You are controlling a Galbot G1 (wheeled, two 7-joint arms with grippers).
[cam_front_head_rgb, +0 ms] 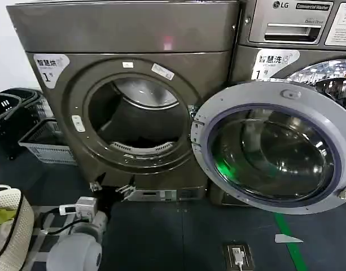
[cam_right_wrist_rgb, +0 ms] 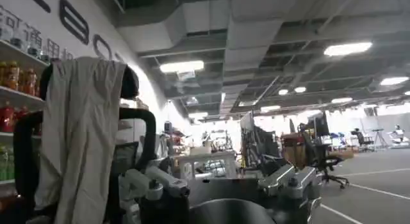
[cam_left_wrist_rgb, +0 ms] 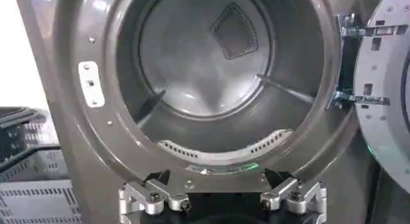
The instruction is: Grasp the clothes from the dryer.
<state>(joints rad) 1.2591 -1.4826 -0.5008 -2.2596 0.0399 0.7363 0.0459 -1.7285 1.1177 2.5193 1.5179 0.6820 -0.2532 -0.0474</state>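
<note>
The grey dryer [cam_front_head_rgb: 127, 107] stands with its round door [cam_front_head_rgb: 271, 149] swung open to the right. Its steel drum [cam_left_wrist_rgb: 211, 59] looks bare inside, and the clothes are out of view. My left gripper [cam_front_head_rgb: 112, 189] hangs low in front of the dryer, just under the lip of the opening. It is open, with nothing between its fingers [cam_left_wrist_rgb: 150, 196], and it faces straight into the drum [cam_front_head_rgb: 133, 118]. My right gripper [cam_right_wrist_rgb: 221, 184] is open too and points away into the room, holding nothing.
Dark and grey baskets [cam_front_head_rgb: 40, 141] stand on the floor left of the dryer. A white basket [cam_front_head_rgb: 12, 226] with light green cloth sits at the near left. An LG washer [cam_front_head_rgb: 297, 34] is to the right. A beige cloth [cam_right_wrist_rgb: 77, 136] hangs over a black frame.
</note>
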